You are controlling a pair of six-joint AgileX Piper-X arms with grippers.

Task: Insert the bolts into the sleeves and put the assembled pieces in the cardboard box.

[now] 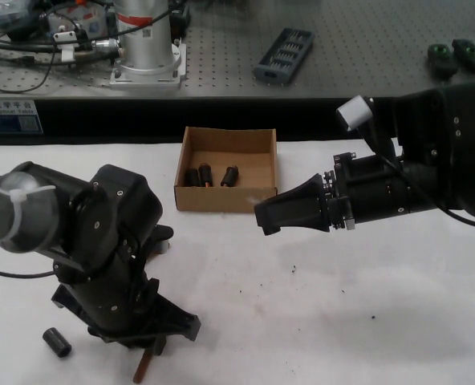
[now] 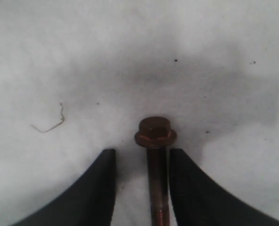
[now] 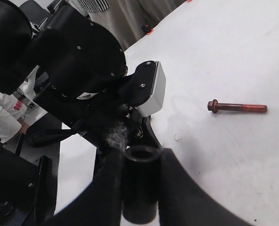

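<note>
Clamping a smooth black tubular sleeve (image 3: 139,188), the right hand (image 3: 139,157) hovers.

The bolt (image 2: 154,136) is coppery brown, with a darker shank. The sleeve (image 3: 139,183) is plain black. The cardboard box (image 1: 221,199) is tan brown. The table cover (image 1: 382,321) is white (flecked here and there with small dark specks).

Bright, even light from above; a soft grey shadow pools on the white table (image 2: 59,47) around the bolt (image 2: 154,134) head
</note>
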